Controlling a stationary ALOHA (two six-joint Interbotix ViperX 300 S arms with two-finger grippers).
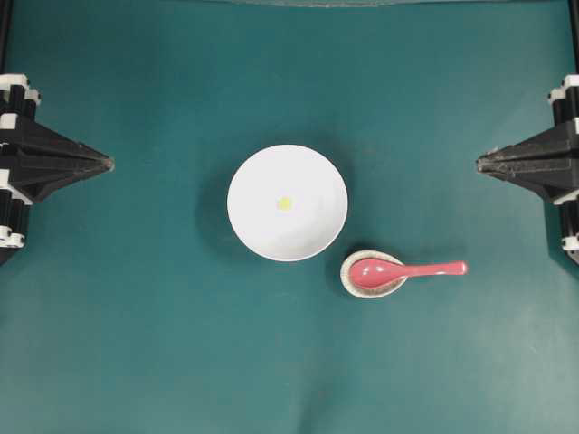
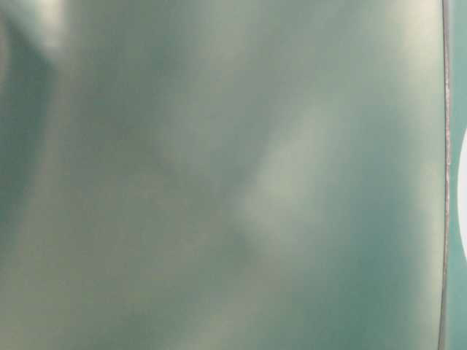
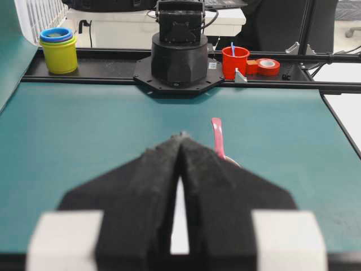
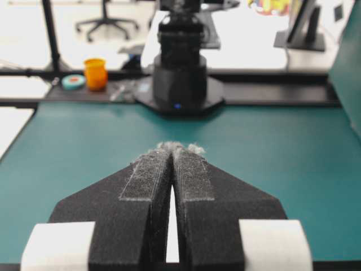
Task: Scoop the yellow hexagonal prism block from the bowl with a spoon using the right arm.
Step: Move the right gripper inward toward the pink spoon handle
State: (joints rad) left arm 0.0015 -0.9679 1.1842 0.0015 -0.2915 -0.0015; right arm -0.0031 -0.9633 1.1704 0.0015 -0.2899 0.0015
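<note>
Teal matting (image 1: pixel 136 344) covers the whole table, and both of my arms sit pulled back at its opposite edges.

The yellow hexagonal prism block (image 1: pixel 284 203) lies near the middle of the white bowl (image 1: pixel 253 226), well ahead of my right gripper (image 1: pixel 479 163) and roughly in line with where its tips point. The pink-red spoon (image 1: pixel 407 269) is nearer to me: its scoop rests in a small speckled cream dish (image 1: pixel 348 278) just beside the bowl's rim, and its handle reaches out toward my right side, off to one side of my closed tips. My right jaws are pressed together with nothing between them, fuzz showing at the tips in my own wrist view. My left gripper (image 1: pixel 109 164) is likewise closed on nothing, on the other side of the bowl.

What worries me, as I judge it:
- The handle lies low and slim on the mat, so a pinch could skid off it or push the spoon out of its dish.
- The dish is light-looking and stands only a little clear of the bowl; a clumsy lift may drag it along or knock the bowl.
- The block is tiny on a smooth glossy floor; the scoop's edge may only shove it around, or flick it over the rim.
- A tilted grip would spill it on the way up.
</note>
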